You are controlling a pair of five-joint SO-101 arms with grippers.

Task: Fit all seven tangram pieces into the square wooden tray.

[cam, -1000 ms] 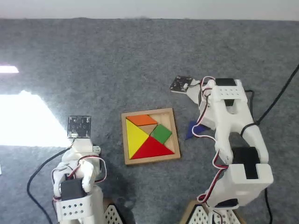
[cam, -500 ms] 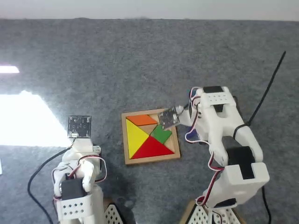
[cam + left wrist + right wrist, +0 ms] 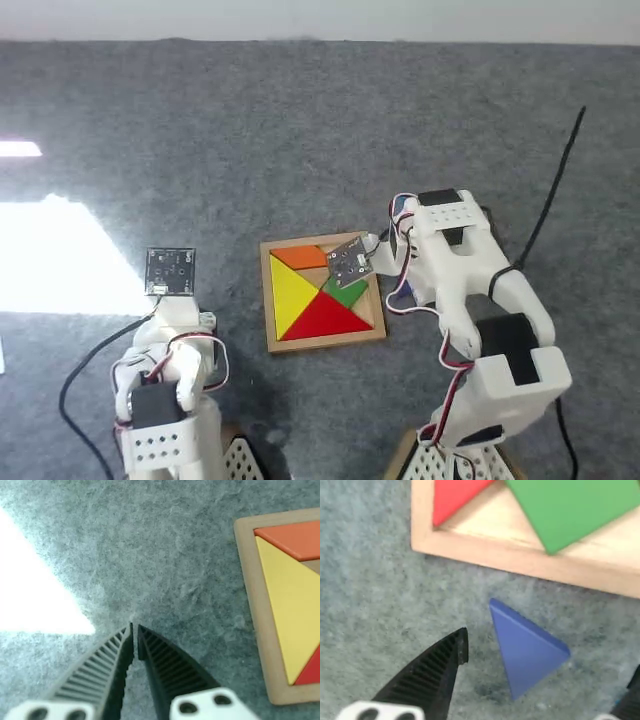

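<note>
Moved: right arm [image 3: 460, 250] swung in over square wooden tray [image 3: 268, 300] edge. Now right gripper [image 3: 547, 655] fingers apart, straddling small blue wooden triangle [image 3: 527, 647] on grey carpet [image 3: 370, 605], just beside tray wall. Meanwhile left gripper [image 3: 134, 630] fingers together, idle. Risk: angled faces squirt triangle out on closing; finger snags wall.

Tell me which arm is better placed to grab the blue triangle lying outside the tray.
Right. The right gripper hangs open directly over the blue triangle, a finger on each side, just outside the tray. The left gripper is shut over bare mat on the tray's other side.
</note>
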